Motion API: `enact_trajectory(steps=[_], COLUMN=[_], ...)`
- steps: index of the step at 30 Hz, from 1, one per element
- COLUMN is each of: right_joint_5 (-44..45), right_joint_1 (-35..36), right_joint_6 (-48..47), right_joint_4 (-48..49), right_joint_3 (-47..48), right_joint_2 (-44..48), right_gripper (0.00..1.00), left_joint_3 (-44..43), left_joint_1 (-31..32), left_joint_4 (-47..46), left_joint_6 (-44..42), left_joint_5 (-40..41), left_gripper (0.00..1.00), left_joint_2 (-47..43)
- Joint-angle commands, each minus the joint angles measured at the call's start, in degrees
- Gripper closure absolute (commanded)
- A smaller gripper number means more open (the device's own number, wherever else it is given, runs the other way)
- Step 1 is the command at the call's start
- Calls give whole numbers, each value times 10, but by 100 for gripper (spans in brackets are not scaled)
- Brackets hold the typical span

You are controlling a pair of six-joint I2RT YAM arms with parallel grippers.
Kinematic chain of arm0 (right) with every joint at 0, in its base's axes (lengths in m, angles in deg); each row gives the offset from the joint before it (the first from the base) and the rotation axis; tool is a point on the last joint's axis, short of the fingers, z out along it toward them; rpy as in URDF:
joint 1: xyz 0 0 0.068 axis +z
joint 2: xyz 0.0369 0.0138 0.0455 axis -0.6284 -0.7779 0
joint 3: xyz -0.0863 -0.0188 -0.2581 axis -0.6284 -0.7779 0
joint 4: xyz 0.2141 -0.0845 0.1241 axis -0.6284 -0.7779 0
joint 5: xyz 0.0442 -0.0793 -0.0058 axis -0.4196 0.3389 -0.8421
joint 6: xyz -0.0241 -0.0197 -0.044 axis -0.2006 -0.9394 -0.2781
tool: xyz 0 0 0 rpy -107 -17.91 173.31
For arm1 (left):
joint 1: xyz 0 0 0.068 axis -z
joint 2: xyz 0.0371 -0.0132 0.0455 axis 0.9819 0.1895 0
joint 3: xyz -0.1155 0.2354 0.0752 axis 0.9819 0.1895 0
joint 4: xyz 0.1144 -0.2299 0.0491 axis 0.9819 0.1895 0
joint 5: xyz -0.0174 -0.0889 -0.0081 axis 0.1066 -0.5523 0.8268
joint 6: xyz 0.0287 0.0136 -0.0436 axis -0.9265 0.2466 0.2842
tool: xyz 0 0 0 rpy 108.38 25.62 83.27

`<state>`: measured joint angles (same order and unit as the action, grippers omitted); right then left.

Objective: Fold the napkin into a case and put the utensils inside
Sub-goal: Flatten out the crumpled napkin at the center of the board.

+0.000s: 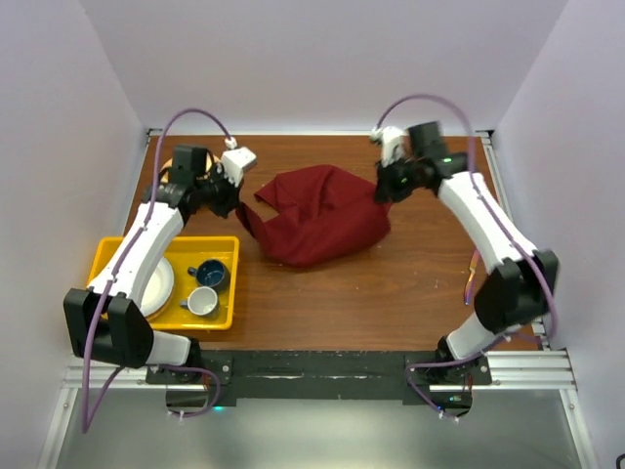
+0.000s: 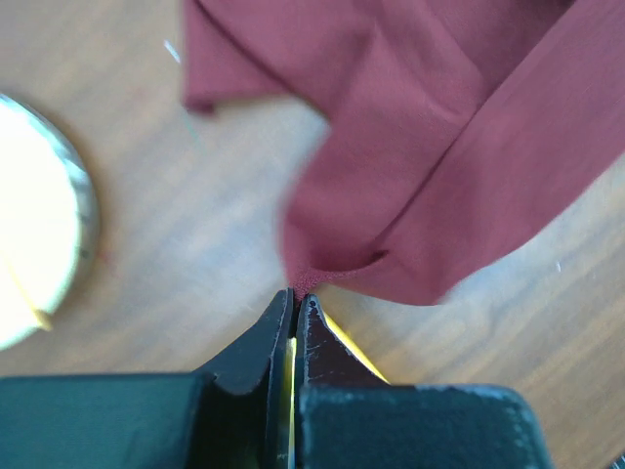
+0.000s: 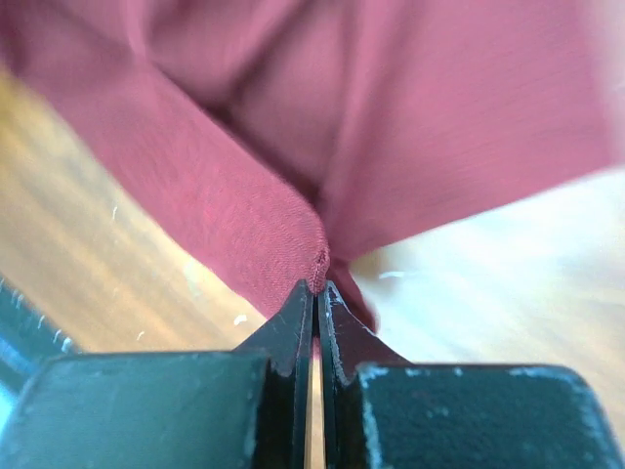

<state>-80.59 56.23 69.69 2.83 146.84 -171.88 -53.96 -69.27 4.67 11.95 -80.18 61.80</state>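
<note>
Maroon napkin (image 1: 322,217): one, rumpled | left gripper (image 2: 296,296) clamped on its corner; right gripper (image 3: 316,286) clamped on its edge | cups (image 1: 209,275) (image 1: 203,302): two

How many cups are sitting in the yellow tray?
2. A dark blue ceramic cup sits in the yellow plastic tray. A pale grey cup sits just nearer the arms' bases, beside the white plate. The left arm may hide more.

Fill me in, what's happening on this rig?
Both grippers have hold of the napkin, which sits crumpled mid-table and is not yet folded. The left gripper is shut on a corner at its left side, and the right gripper is shut on its right edge. The yellow tray with cups and a plate sits at the left.
</note>
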Motion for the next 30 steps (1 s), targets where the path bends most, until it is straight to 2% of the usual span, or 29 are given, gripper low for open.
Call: enact_trajectory(steps=[1, 5, 6, 10, 14, 18, 20, 24, 30], right_joint_5=[39, 118, 131, 199, 218, 239, 230, 231, 280], right_joint_1=[-44, -47, -48, -47, -48, -47, -47, -47, -47], right_joint_6=[-54, -64, -64, -65, -64, -54, -50, -38, -46], right_joint_4=[21, 66, 83, 99, 123, 130, 130, 97, 97], right_joint_3=[92, 166, 182, 282, 307, 308, 308, 324, 312], right_joint_2=[108, 155, 163, 205, 271, 342, 366, 388, 363], right_gripper=[100, 100, 100, 100, 100, 100, 100, 100, 100], left_joint_3=[-141, -313, -384, -498, -477, -378, -358, -384, -418], left_joint_1=[-3, -3, -3, -2, -1, -1, -1, -1, -1], left_joint_4=[-8, 28, 41, 78, 53, -2, -40, -58, -46], left_joint_6=[-23, -33, -38, -59, -86, -68, -42, -5, 28], left_joint_5=[6, 6, 0, -32, -60, -100, -101, -89, -78], left_gripper=[100, 100, 100, 100, 100, 100, 100, 100, 100], left_joint_2=[28, 77, 86, 83, -1, -115, -165, -182, -136])
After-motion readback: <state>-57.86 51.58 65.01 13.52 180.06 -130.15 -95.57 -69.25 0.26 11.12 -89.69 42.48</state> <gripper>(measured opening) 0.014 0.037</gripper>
